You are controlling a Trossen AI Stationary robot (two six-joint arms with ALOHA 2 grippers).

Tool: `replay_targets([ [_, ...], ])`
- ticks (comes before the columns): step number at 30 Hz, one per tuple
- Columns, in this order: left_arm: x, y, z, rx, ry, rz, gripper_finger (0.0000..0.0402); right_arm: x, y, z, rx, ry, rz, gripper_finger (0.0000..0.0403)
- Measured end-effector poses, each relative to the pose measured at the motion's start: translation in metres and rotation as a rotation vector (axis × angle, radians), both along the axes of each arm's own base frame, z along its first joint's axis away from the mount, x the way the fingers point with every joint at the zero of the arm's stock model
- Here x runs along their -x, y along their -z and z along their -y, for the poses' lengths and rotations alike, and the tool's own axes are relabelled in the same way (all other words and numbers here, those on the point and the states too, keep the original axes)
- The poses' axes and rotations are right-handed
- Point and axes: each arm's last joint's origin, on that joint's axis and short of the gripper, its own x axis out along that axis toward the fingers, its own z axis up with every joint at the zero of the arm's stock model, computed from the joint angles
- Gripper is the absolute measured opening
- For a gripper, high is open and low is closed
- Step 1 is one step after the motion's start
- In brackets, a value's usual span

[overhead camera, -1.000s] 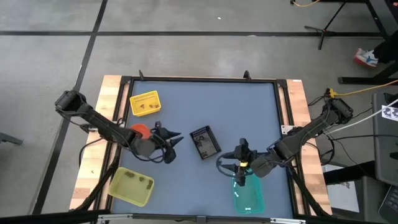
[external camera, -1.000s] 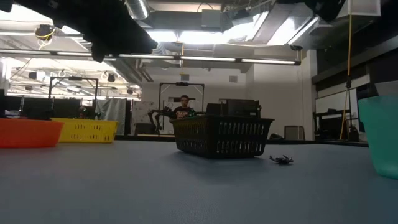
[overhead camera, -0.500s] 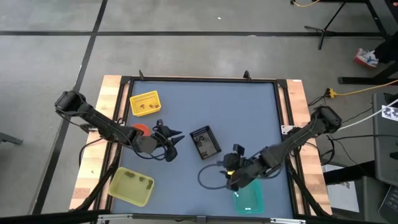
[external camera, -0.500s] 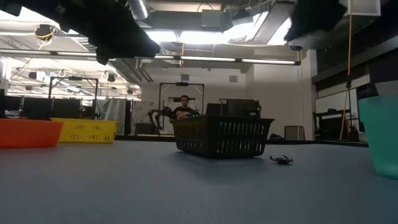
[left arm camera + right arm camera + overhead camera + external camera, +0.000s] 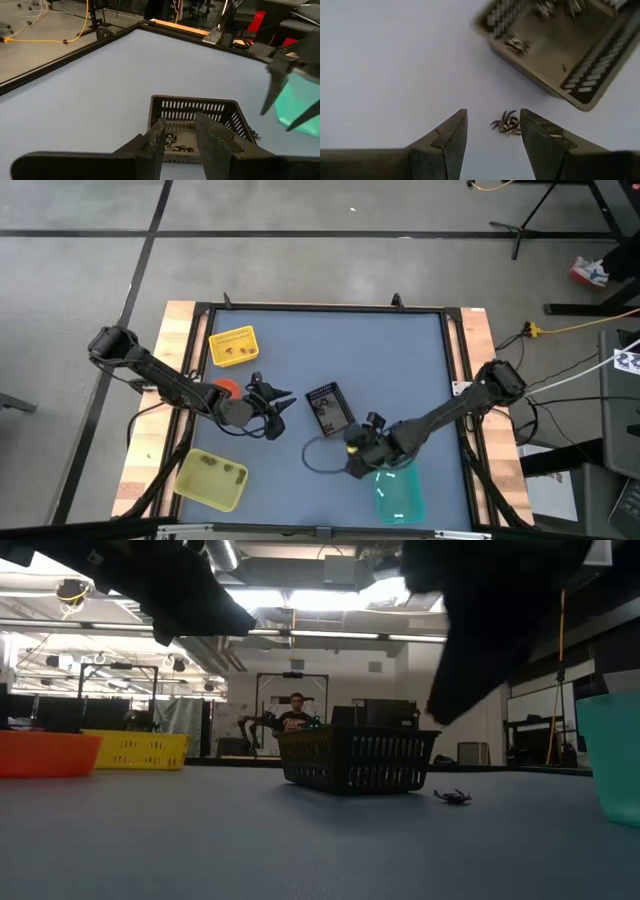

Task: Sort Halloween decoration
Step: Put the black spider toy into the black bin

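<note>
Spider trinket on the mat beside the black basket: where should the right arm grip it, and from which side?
Grip the spider trinket across its central body, coming straight down from above. It lies flat on the mat with thin legs splayed outward, offering no side purchase. The right end effector already hangs open over it, fingers either side, clear of the black basket.

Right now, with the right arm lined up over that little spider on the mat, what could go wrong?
1. The black spider is tiny and flat on the table; the open right gripper could close over it without catching it, or flick it away.
2. The black basket sits close by; a push could send the spider against or under its wall.
3. The left gripper hangs beside the same basket, so the arms could crowd each other.
</note>
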Motion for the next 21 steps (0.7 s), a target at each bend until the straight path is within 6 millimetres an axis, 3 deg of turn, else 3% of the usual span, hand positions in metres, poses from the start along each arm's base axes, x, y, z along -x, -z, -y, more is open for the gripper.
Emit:
replay_targets([
  [9,0.000,0.001,0.001,0.019,0.045,-0.009,0.0092,-0.014,0.009,0.025,-0.341,0.360,-0.088,0.0179],
  [21,0.000,0.002,0.002,0.025,0.070,-0.029,0.0092,-0.009,0.012,0.028,-0.366,0.552,-0.113,0.0179],
])
